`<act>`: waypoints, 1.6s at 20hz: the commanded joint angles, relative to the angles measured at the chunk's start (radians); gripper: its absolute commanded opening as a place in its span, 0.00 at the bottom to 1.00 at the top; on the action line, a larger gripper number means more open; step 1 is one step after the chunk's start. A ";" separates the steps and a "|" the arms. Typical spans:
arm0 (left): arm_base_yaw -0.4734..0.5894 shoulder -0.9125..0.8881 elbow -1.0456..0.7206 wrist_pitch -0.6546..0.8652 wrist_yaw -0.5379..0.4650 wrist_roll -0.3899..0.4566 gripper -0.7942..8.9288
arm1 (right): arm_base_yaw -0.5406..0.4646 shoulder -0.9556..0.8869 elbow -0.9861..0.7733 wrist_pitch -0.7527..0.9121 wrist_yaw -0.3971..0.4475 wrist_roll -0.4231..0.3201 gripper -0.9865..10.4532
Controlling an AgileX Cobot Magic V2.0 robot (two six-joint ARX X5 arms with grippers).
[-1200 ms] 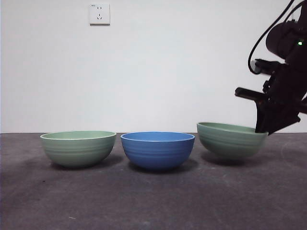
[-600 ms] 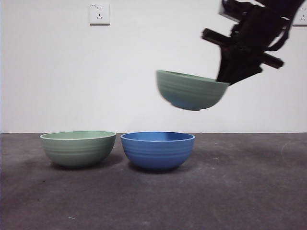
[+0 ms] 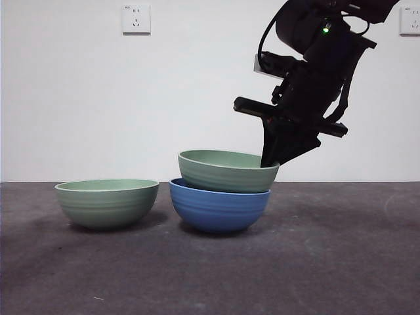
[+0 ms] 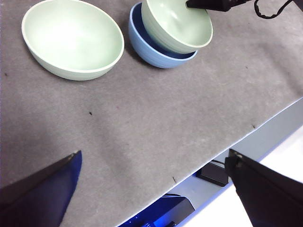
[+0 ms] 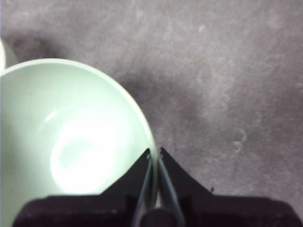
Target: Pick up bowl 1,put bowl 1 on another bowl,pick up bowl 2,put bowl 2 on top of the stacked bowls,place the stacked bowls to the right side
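Note:
A pale green bowl [image 3: 226, 172] sits slightly tilted inside the blue bowl [image 3: 216, 209] at the middle of the table. My right gripper [image 3: 270, 157] reaches down from the upper right and is shut on that green bowl's right rim; the right wrist view shows its jaws pinching the rim [image 5: 155, 152] of the bowl [image 5: 71, 142]. A second pale green bowl [image 3: 108, 203] stands alone to the left. In the left wrist view the lone bowl [image 4: 73, 40], the blue bowl [image 4: 156, 54] and the nested bowl [image 4: 177, 26] lie far off. My left gripper [image 4: 154, 156] hangs open above the mat near the table's edge.
A dark grey mat [image 3: 315, 262] covers the table. A white wall with a socket [image 3: 136, 19] stands behind. The left wrist view shows the table's edge [image 4: 265, 127] and a black box [image 4: 213, 172] below it.
The right gripper lifted the green bowl from the table's right side, carried it left and up, then lowered it into the blue bowl.

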 commanded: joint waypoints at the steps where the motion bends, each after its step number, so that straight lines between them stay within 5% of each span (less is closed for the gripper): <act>1: -0.003 0.004 0.003 0.007 -0.014 -0.003 0.72 | 0.013 0.029 0.002 0.012 -0.002 0.002 0.08; 5: -0.003 0.037 0.003 0.024 -0.023 -0.003 0.72 | 0.038 0.051 0.002 0.011 -0.002 -0.022 0.09; 9: -0.003 0.086 0.003 0.067 -0.023 -0.003 0.72 | 0.047 0.050 0.005 0.011 -0.003 -0.021 0.29; 16: -0.008 0.254 0.003 0.242 -0.095 -0.035 0.72 | 0.051 -0.063 0.042 -0.032 -0.002 -0.022 0.29; 23: -0.070 0.538 0.013 0.551 -0.246 -0.192 0.72 | 0.043 -0.410 0.043 -0.272 0.006 -0.058 0.29; 32: -0.151 0.988 0.335 0.512 -0.458 -0.207 0.72 | 0.043 -0.709 0.043 -0.560 0.003 -0.054 0.29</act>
